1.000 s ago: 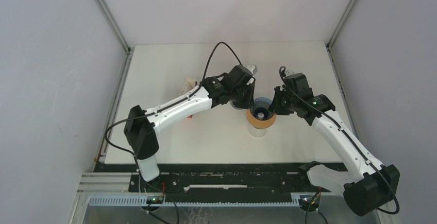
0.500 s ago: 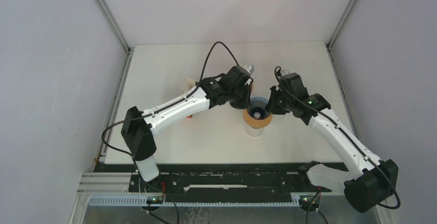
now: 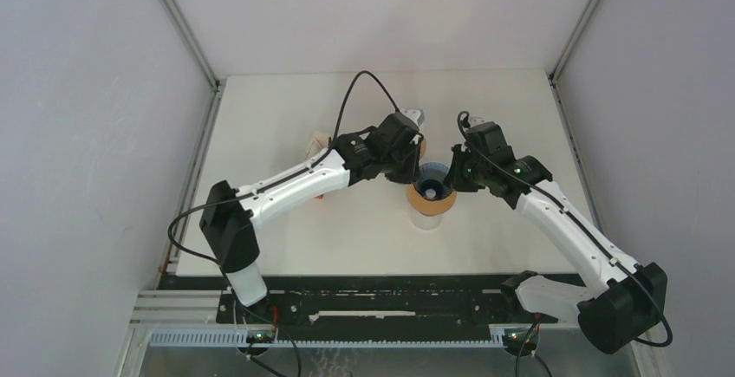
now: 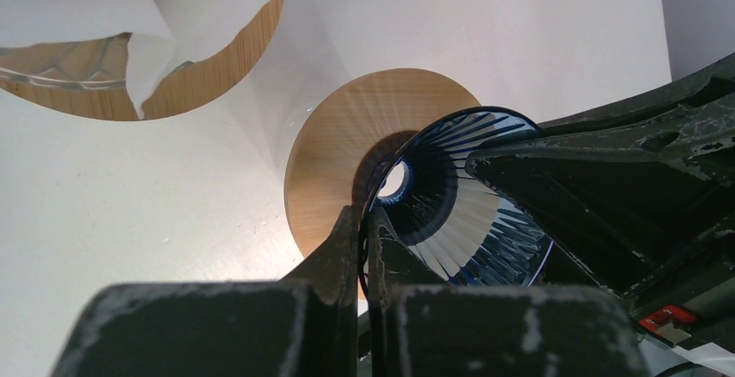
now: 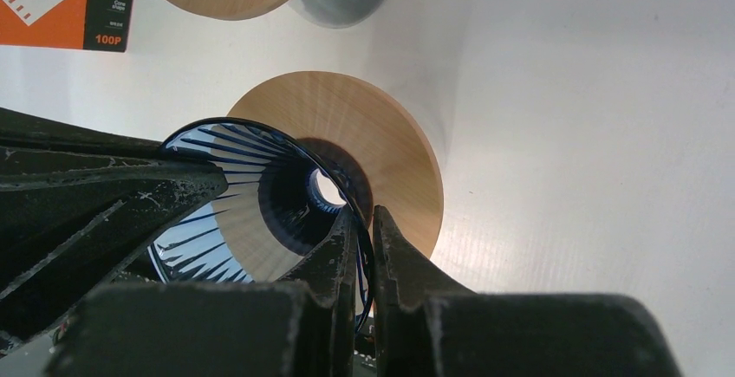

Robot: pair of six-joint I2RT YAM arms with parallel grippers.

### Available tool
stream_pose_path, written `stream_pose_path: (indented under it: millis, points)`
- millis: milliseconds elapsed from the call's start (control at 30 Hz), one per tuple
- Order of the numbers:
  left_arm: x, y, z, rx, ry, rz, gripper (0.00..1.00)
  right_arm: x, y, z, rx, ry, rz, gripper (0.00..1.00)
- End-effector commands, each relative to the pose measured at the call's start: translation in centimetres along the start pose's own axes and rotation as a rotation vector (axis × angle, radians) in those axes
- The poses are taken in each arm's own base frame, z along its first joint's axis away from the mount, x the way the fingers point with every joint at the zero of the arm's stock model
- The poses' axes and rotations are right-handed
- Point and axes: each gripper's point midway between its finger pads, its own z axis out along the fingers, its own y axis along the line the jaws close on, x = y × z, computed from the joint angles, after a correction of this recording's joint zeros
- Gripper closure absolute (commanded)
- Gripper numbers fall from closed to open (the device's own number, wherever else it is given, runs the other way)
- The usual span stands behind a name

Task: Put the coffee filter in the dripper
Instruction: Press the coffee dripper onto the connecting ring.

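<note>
**A:** Left claw (image 4: 362,221)?

**B:** Clamped on the near rim of the clear cone-shaped dripper with dark blue ribs (image 4: 459,221). The thin rim runs between the two black fingers, with almost no gap.

**A:** Right claw (image 5: 364,221)?

**B:** Same grip on the opposite side of the rim, narrowed to a slit with the rim in it. Both arms hold the one dripper between them, near the table's middle.

**A:** What's under it?

**B:** A round pale wooden disc (image 4: 347,134) with a dark central hole, over the white tabletop (image 3: 286,108). In both wrist views the dripper's bottom opening lines up with that hole. Touching or apart, cannot tell.

**A:** Coffee filter?

**B:** The white paper coffee filter (image 4: 208,4) is not in the dripper. It sits crumpled in a second wood-ringed glass holder (image 4: 217,74), beyond the disc toward the far side of the table.

**A:** Anything else?

**B:** An orange and black box (image 5: 52,9) marked "100P", flat on the table to the left, apart from the disc.
</note>
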Motion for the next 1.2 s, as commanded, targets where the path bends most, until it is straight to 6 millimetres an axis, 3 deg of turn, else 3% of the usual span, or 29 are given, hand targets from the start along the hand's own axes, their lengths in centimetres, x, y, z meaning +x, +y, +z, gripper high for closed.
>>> stream_pose_path:
  millis: [0, 433, 700, 800, 1167]
  points:
    - [9.6, 5.3, 2.7, -0.154, 0.298, 0.111, 1.00, 4.7, -2.0, 0.9, 0.098, 0.163, -0.078, 1.00]
    - [12.5, 8.2, 3.7, -0.243, 0.326, 0.186, 1.00, 6.2, -2.2, 2.4, 0.147, 0.201, -0.117, 1.00]
    - [13.2, 9.0, 3.7, -0.263, 0.331, 0.190, 1.00, 8.0, -2.0, 3.4, 0.150, 0.259, -0.135, 1.00]
    - [12.4, 8.3, 3.3, -0.248, 0.312, 0.181, 0.99, 7.6, -1.8, 3.2, 0.137, 0.241, -0.128, 1.00]
    - [5.1, 3.7, 0.0, -0.152, 0.158, 0.111, 0.85, 2.4, -0.3, -0.3, 0.081, 0.082, -0.101, 0.90]
